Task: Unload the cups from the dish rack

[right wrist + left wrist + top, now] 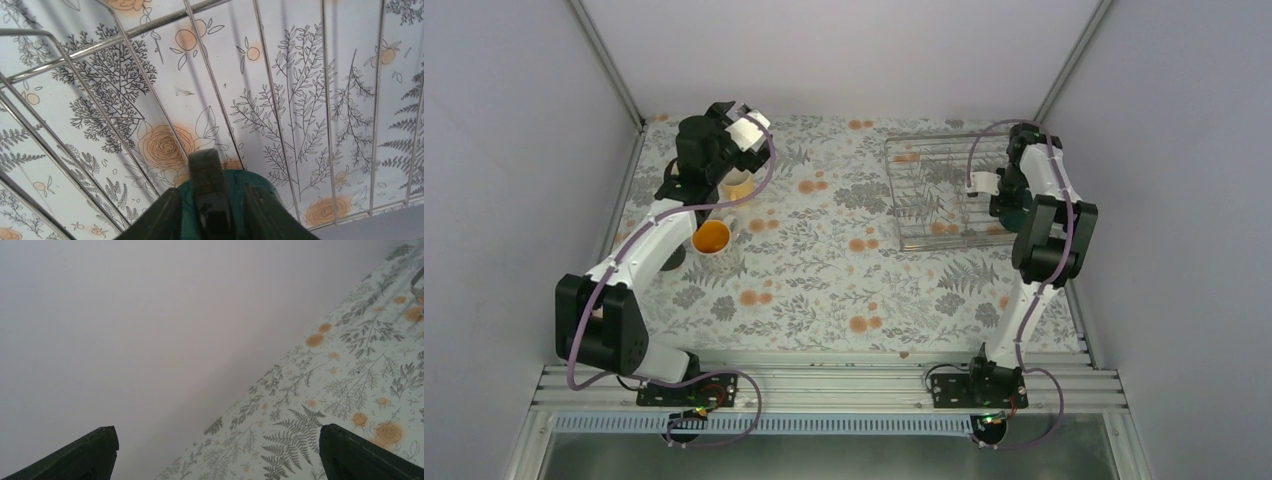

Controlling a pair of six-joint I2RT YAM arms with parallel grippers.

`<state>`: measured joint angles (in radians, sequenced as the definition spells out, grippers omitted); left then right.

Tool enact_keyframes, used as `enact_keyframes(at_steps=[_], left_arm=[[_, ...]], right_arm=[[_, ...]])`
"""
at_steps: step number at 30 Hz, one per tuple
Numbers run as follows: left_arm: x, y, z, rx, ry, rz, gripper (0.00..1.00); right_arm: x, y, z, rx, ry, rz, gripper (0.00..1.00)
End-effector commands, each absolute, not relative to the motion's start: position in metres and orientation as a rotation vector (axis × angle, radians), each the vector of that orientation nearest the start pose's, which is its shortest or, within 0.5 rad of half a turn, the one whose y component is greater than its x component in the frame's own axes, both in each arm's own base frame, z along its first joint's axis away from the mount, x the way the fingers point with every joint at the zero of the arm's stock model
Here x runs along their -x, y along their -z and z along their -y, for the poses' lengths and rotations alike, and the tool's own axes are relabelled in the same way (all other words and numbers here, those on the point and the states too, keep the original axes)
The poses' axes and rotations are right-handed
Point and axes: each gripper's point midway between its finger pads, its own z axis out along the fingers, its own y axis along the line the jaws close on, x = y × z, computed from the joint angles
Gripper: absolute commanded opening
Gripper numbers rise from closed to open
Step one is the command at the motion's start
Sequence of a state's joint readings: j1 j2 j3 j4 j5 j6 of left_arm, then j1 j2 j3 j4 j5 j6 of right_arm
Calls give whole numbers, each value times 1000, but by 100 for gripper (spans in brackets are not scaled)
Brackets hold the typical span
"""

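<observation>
**A:** How do the arms sit?

**B:** Both rise from the rail (824,385) at the near edge. The left arm (639,250) pushes its elbow out toward the left wall, then reaches along that side to the far left corner. The right arm (1044,245) holds its elbow high by the right wall, with the wrist bent down over the dish rack (914,190).

**A:** Any mugs on the tabletop (844,290)?

**B:** An orange-yellow mug (712,238) stands upright just beside the left forearm. A pale mug (740,186) stands just beyond it, partly hidden by the arm.

**A:** And the tools?

**B:** The left tool (217,432) is spread wide with nothing between its fingers, raised and aimed at the wall. The right tool (210,192) is closing on the dark green mug (250,179) at the rack's right end. I cannot tell whether that mug touches the wires.

**A:** Room to move?

**B:** The rack sits far right, close to the right wall. A broad stretch of floral tabletop lies between it and the two standing mugs.
</observation>
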<state>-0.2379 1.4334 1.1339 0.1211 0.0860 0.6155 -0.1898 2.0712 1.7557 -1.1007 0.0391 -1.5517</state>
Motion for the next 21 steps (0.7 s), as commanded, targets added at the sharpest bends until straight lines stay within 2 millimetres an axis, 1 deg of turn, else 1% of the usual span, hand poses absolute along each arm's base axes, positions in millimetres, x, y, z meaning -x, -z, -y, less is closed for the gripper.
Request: enact_keyframes(at_steps=[1,2,4,5,6,8,10,11,12,13,16,18,21], left_arm=[[-463,-323,132,-787,-176,-1551,100],[-463,-322,133,-788,-176,-1553,100],[-465,-321,134,-796,-174,-1555,100],[-465,-319,134,-799,-172,-1560,100],[-466,-318,135,-804,-168,-1563,100],[-467,-317,137,-806,-156,-1564,100],[-465,-320,142,-807,-127,-1557,100],[-464,-323,145,-808,-101,-1549,100],[-461,-326,149,-816,-76,-1534,100],[-458,-330,154,-825,-49,-1516,100],[-449,-339,168,-856,52,-1473,100],[-443,-342,180,-894,137,-1450,100],[-436,-342,196,-946,257,-1427,100]], right_arm=[[-423,-81,85,1952,172,-2422,28],[-424,-81,84,1949,170,-2423,22],[-427,-79,82,1941,165,-2430,13],[-429,-78,82,1934,170,-2440,6],[-432,-77,83,1922,179,-2452,4],[-439,-78,82,1881,188,-2481,4],[-451,-86,80,1819,185,-2490,4],[-461,-93,78,1774,192,-2486,4],[-474,-108,76,1720,212,-2457,4],[-482,-121,73,1678,224,-2437,4],[-498,-160,57,1583,250,-2363,4],[-500,-184,41,1532,273,-2327,4],[-502,-220,16,1470,317,-2244,4]])
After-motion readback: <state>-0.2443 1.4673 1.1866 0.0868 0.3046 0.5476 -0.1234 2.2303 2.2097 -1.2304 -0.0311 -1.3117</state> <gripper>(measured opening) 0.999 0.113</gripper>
